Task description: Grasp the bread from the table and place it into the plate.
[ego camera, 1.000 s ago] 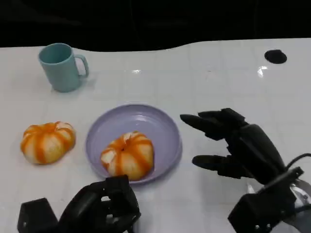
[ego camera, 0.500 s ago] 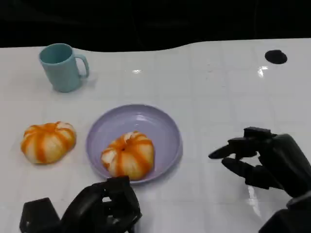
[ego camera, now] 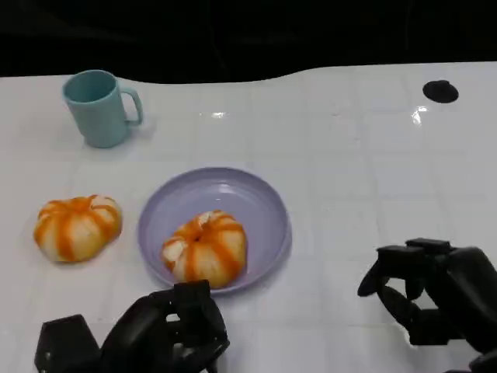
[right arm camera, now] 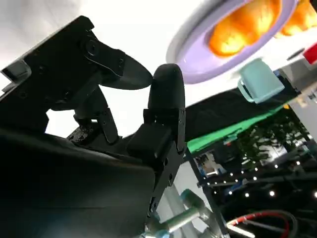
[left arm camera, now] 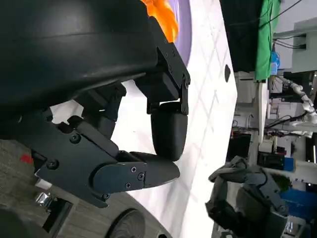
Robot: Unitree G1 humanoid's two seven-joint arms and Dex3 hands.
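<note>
bread (ego camera: 204, 249) on plate (ego camera: 256, 198) | white table (ego camera: 349, 155), dark backdrop | both hands' fingers curled, empty

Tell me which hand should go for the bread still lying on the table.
Probably the left hand: the bread on the table lies left of the plate, on its side. The right hand would have to cross over the plate.

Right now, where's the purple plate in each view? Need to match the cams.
Head view: the purple plate sits centre, a bread on its near side.
Left wrist view: a purple sliver at the top edge, beside an orange bread piece.
Right wrist view: the rim is upper right, upside down.
Shared landmark: the orange bread on the plate.
</note>
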